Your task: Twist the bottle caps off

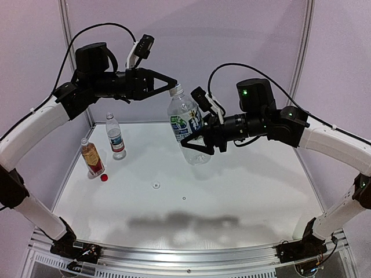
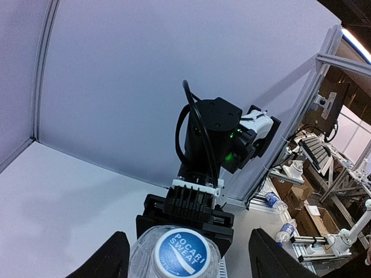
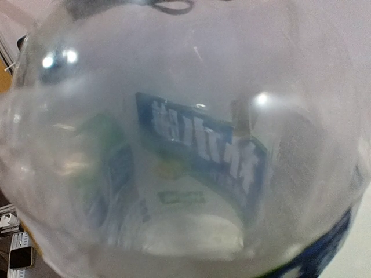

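My right gripper (image 1: 196,145) is shut on the lower body of the clear bottle with the green-blue label (image 1: 185,121) and holds it tilted in the air above the table. That bottle fills the right wrist view (image 3: 185,145) and hides the fingers there. Its whitish cap with a blue printed top (image 2: 184,253) is on the neck. My left gripper (image 1: 173,87) is open, with its fingers (image 2: 110,258) on both sides of the cap, apart from it. The blue-white-red label bottle (image 1: 115,136) and the amber bottle (image 1: 92,158) stand at the left. A red cap (image 1: 104,178) and a whitish cap (image 1: 155,185) lie on the table.
The white table (image 1: 232,191) is enclosed by pale walls at the back and sides. An aluminium rail (image 1: 185,258) runs along the near edge between the arm bases. A tiny dark speck (image 1: 184,198) lies near the whitish cap.
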Robot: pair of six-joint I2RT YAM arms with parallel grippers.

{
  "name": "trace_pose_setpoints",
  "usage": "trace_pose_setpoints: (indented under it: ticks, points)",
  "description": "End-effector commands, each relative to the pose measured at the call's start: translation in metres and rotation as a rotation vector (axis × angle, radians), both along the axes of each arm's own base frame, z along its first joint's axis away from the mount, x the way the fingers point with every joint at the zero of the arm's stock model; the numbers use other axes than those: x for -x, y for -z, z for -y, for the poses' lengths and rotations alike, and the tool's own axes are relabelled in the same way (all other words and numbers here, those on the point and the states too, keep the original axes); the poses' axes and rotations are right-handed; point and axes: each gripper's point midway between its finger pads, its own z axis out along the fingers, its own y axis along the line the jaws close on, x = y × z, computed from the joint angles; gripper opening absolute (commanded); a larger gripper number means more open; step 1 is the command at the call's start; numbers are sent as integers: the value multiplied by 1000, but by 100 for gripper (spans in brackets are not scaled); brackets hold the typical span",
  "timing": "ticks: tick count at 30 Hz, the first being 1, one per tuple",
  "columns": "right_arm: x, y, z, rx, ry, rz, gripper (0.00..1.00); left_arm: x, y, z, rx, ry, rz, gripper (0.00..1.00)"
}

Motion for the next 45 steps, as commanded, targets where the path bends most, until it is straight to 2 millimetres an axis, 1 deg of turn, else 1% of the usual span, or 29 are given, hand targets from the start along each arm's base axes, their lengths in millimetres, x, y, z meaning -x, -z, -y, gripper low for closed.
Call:
trace_pose_setpoints:
  ticks: [1,4,7,11,14,18,20,23,25,26,28,29,32,35,37,38,39,41,45]
  points:
    - [5,-4,-8,-5,-32,-8,60,-5,6,3,-22,-23,19,66]
    - [4,-3,-9,-2,-35,-12,60,-6,7,4,-27,-27,20,62]
    - [4,-3,-10,1,-38,-15,60,-7,9,4,-32,-30,19,60]
    - [4,-1,-11,1,-45,-22,60,-6,14,5,-40,-26,18,64]
    - [5,-1,-13,1,-50,-27,60,-6,16,5,-47,-31,18,63]
    - [5,0,-15,5,-59,-31,60,-8,18,5,-54,-43,20,57]
    - [4,1,-16,8,-62,-34,60,-11,18,4,-55,-59,22,46]
    - [3,1,-17,12,-62,-35,60,-13,17,3,-55,-69,26,25]
    - [2,1,-18,11,-59,-33,60,-16,19,2,-64,-83,17,15]
    - [1,0,-19,9,-54,-30,60,-18,20,2,-72,-96,10,12]
    - [-7,-2,-20,12,-22,-16,60,-24,26,2,-96,-129,-12,12]
    - [-14,-3,-21,18,11,-4,60,-29,29,2,-112,-155,-27,11]
    - [-49,-3,-18,53,185,51,60,-45,38,2,-148,-255,-86,11]
    - [-85,4,-13,123,364,90,60,-60,42,1,-154,-367,-186,11]
    - [-107,7,-6,188,481,122,59,-69,44,-1,-169,-459,-236,12]
    - [-114,8,-6,217,514,136,60,-74,47,-2,-182,-511,-254,14]
    - [-118,9,-6,239,531,146,60,-80,51,-4,-204,-590,-267,15]
    - [-122,9,-10,259,540,166,59,-87,57,-10,-232,-692,-301,16]
    - [-117,8,-19,250,517,185,59,-92,62,-18,-256,-804,-317,16]
